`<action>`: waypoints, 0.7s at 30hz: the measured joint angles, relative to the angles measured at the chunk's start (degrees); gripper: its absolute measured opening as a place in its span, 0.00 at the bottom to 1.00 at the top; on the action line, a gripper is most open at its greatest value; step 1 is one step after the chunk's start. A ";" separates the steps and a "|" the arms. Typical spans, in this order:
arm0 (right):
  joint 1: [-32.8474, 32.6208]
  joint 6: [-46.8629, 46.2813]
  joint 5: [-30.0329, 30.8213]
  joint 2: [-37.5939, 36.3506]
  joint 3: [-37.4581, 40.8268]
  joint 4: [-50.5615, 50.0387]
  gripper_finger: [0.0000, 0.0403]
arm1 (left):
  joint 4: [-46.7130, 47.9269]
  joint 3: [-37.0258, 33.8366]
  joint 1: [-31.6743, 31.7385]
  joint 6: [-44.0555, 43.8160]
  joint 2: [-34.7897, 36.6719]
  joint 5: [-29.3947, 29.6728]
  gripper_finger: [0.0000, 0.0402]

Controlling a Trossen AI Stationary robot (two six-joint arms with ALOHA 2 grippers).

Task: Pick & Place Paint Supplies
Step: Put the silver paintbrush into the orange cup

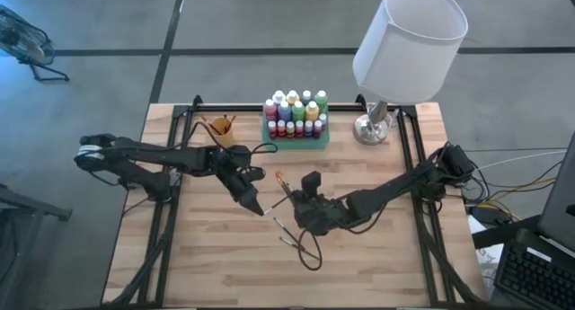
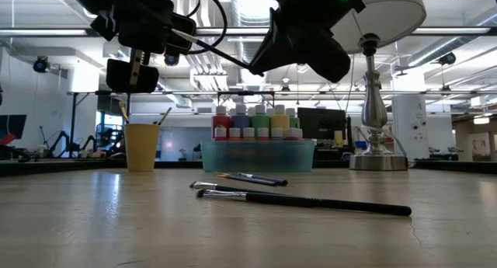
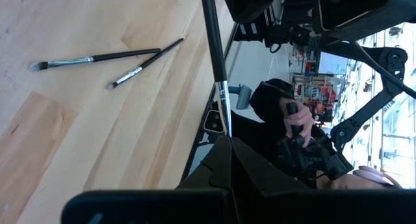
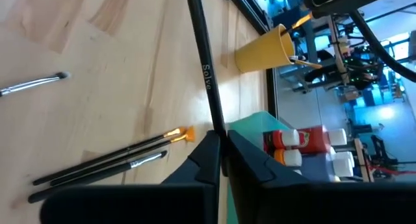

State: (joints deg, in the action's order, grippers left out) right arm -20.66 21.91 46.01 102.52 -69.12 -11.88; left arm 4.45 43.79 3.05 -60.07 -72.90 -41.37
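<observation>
One dark-handled paintbrush [image 3: 213, 52] hangs in the air above the middle of the table, between my two grippers. My left gripper [image 1: 258, 206] is shut on one end and my right gripper [image 1: 295, 202] on the other. Loose paintbrushes lie flat on the wood: two with an orange tip [image 4: 181, 134] by my right gripper, and others [image 1: 301, 243] nearer the front edge. Small paint bottles [image 1: 295, 112] in many colours stand upright in the green tray [image 1: 296, 141] at the far middle. My left gripper pinches the paintbrush between its two fingers at the silver ferrule [image 3: 225, 120]; the fingers hide the bristle tip. The handle runs out ahead of the fingertips to my right gripper, clear of the table. My right gripper pinches the dark handle [image 4: 216, 123] between its two fingers, just past the printed lettering. The handle runs on ahead of the fingertips to my left gripper. The brush is lifted clear of the wood.
A yellow cup [image 1: 222, 130] holding brushes stands left of the tray. A lamp with a white shade [image 1: 409, 40] and a metal foot [image 1: 373, 128] stands at the far right. Bare wood lies along the near edge [image 1: 225, 274].
</observation>
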 joint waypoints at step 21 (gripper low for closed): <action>0.37 -0.71 -1.96 -0.02 -0.04 0.52 0.06 | -0.14 0.00 -0.11 0.24 0.00 -0.08 0.00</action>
State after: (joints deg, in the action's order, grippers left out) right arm -20.29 21.19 44.05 102.50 -69.17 -11.35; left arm 4.31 43.79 2.94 -59.83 -72.90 -41.45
